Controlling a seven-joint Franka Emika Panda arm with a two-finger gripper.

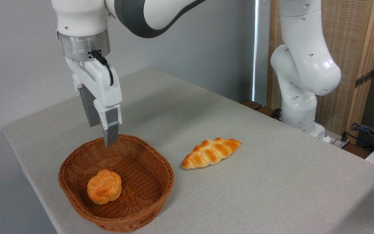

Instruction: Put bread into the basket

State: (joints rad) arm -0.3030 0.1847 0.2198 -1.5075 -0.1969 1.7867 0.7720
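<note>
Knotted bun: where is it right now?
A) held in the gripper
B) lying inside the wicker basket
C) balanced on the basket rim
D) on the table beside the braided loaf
B. The knotted bun lies on the floor of the basket, while the gripper is above the basket's far side with nothing in it, and the braided loaf lies alone on the table.

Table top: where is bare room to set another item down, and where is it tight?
The table is bare right of the braided loaf to the far edge, and behind the basket toward the wall. Crowded: the basket's floor holds the bun, the gripper hangs over its rear rim, and only a narrow strip separates basket from loaf.
</note>
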